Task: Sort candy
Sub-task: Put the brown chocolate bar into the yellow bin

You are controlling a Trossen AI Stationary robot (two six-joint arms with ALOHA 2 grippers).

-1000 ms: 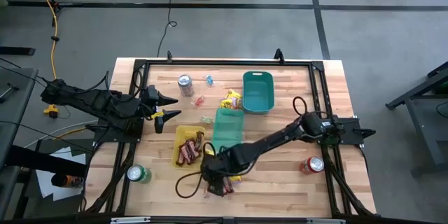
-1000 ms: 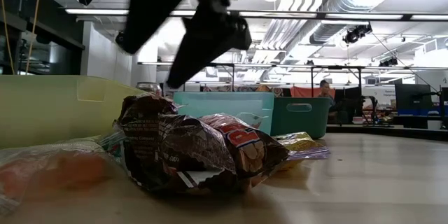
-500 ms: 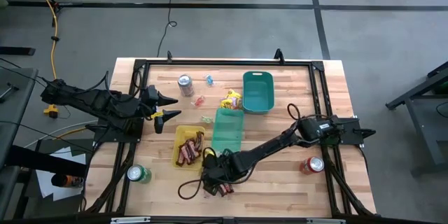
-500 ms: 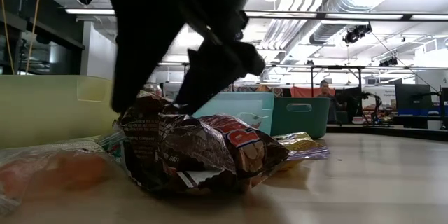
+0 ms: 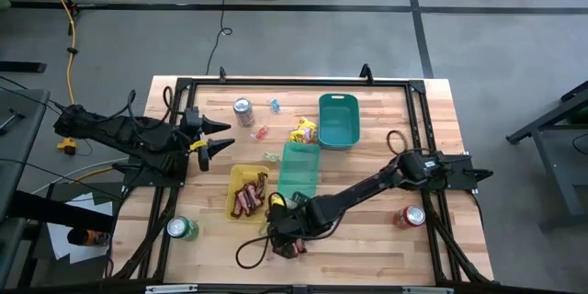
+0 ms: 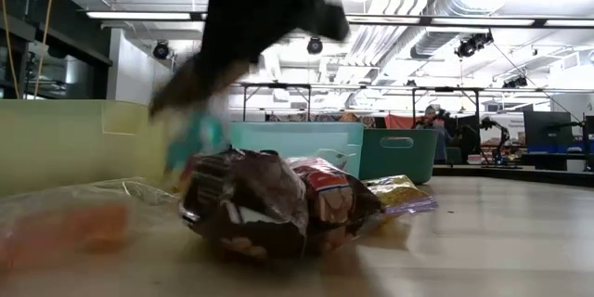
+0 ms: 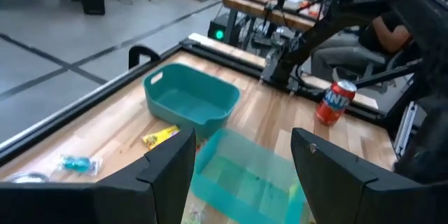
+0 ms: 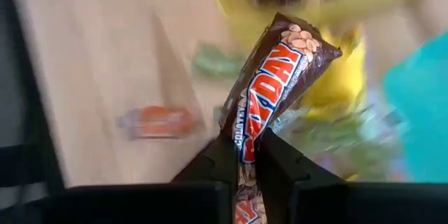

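My right gripper (image 5: pixel 280 235) is low over the table's near middle, shut on a dark red-brown candy bar (image 8: pixel 280 77). More bars lie in a heap (image 6: pixel 278 209) beside it on the table. Others lie in the yellow tray (image 5: pixel 231 193). Yellow packets (image 5: pixel 304 130) and tiny pale pieces (image 5: pixel 262 132) lie scattered farther back. An orange-wrapped piece (image 8: pixel 157 121) lies on the wood near the held bar. My left gripper (image 5: pixel 216 138) hovers open at the table's left side, touching nothing. My right gripper pinches one end of the bar (image 8: pixel 245 150) between its two fingers. The rest of the bar runs out past the fingertips, in line with them. The fingers slant down from the table's right. I cannot tell whether the bar is clear of the table.
A flat teal tray (image 5: pixel 299 170) lies beside the yellow one, and a deep teal bin (image 5: pixel 338 119) stands behind it. Drink cans stand at the far left (image 5: pixel 243 110), near left (image 5: pixel 181 230) and near right (image 5: pixel 410 217). A black frame (image 5: pixel 294 81) rims the table.
My right gripper has stayed over the heap of bars near the front edge and shut on one bar. The heap has shifted and tipped under it. My left gripper has drifted a little toward the far edge.
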